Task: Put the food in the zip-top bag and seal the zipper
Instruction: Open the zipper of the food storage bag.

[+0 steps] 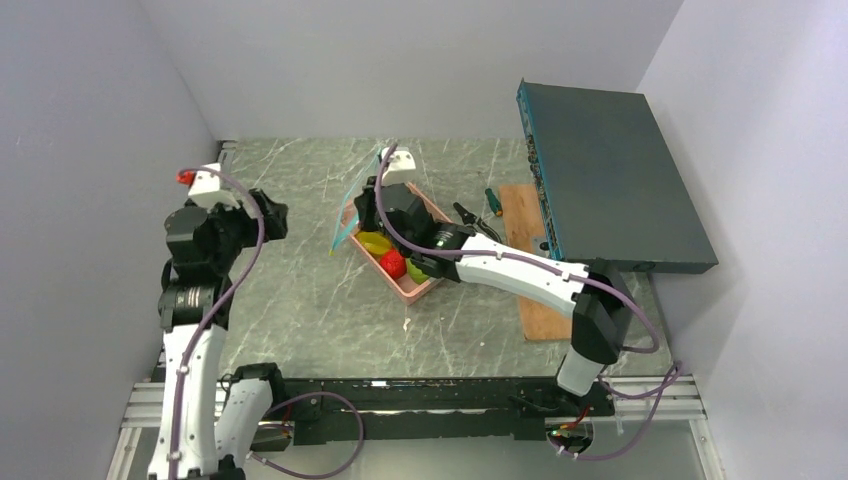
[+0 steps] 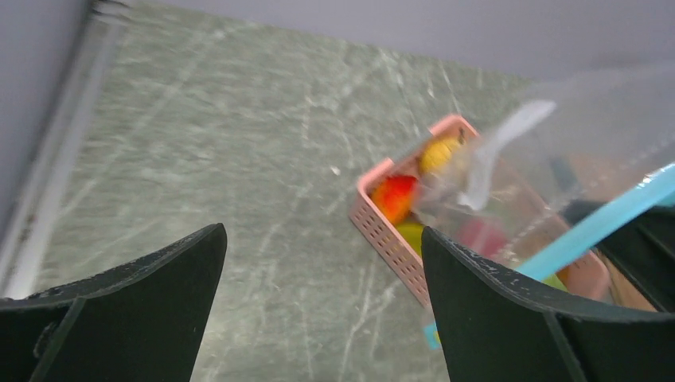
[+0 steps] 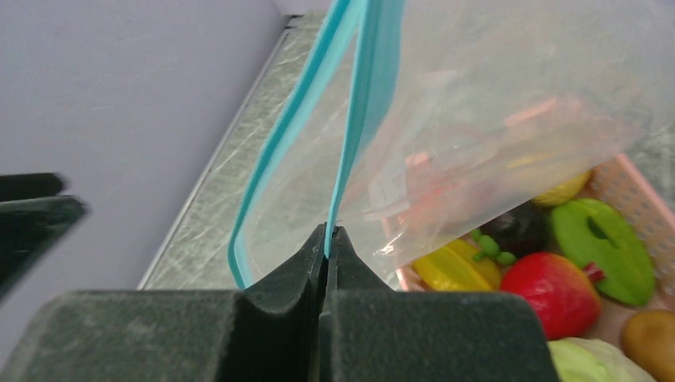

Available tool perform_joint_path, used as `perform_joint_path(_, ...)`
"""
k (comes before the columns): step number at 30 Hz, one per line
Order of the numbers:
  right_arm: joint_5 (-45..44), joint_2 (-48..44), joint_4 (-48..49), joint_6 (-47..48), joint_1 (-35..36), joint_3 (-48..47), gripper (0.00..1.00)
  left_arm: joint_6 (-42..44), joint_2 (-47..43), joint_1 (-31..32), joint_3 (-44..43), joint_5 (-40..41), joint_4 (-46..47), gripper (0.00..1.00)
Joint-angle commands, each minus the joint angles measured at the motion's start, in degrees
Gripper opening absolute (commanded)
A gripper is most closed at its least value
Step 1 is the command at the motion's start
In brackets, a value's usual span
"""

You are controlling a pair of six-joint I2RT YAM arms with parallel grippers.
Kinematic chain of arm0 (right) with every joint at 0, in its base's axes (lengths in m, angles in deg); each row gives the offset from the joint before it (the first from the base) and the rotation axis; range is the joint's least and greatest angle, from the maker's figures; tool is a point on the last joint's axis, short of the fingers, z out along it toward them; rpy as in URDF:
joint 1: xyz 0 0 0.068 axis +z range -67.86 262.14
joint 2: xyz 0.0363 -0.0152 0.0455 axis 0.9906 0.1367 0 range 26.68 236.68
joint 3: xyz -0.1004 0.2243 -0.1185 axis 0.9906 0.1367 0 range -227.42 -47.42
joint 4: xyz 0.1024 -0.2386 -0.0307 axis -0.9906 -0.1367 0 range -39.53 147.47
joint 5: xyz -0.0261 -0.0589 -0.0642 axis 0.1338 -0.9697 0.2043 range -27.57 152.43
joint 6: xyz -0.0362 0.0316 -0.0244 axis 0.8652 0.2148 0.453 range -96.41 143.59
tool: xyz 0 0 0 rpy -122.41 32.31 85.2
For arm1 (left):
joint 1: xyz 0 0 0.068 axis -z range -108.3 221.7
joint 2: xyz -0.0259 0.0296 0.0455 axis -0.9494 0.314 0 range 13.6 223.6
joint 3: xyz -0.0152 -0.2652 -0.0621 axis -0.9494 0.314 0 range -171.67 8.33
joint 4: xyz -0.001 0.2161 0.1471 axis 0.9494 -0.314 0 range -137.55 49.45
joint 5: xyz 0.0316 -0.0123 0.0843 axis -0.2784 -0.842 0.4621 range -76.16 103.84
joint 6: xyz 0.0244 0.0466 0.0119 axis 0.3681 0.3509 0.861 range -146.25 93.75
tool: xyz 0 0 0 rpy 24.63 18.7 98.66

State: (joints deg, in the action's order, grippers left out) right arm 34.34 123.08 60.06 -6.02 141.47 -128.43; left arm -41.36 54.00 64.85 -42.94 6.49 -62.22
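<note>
The right claw (image 3: 326,239) pinches the zipper (image 3: 362,95) so the zip-top bag (image 3: 493,103) hangs up near the food (image 3: 557,290), and the left claw (image 2: 320,235) is wide open, empty.

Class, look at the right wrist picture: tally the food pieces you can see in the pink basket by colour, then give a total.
yellow pieces: 2
red piece: 1
dark green piece: 1
pale green piece: 1
dark purple piece: 1
brown piece: 1
Total: 7 showing; the zip-top bag may hide more.
</note>
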Motion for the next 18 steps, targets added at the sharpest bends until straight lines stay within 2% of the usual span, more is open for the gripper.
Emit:
perform_joint_path(1, 7.7, 2.7, -2.3, -4.5, 0.3, -4.1, 0.00, 4.5, 6.4, 2.3, -3.6, -14.2, -3.3, 0.96)
perform_joint_path(4, 15.4, 4.4, -0.4, -7.5, 1.2, -2.9, 0.00, 6.2, 4.3, 3.1, -3.1, -16.6, -9.9, 0.94)
perform_joint_path(8, 25.0, 7.3, 4.3, -11.1, 2.4, -1.9, 0.00, 7.5, -8.3, 3.1, 0.4, -9.4, -14.9, 0.94)
perform_joint_path(10, 30.6, 9.5, 6.5, -12.4, 2.6, -2.6, 0.00, 7.0, -15.7, 3.1, 2.3, -6.0, -14.5, 0.95)
perform_joint_path(13, 37.4, 12.2, 9.0, -14.7, 2.8, -4.4, 0.00, 6.2, -24.4, 3.1, 6.0, -7.9, -10.6, 0.99)
perform_joint_path(18, 42.4, 13.6, 13.4, -19.7, 3.0, -4.0, 0.00, 7.0, -28.4, 3.1, 8.2, -8.7, -10.4, 0.95)
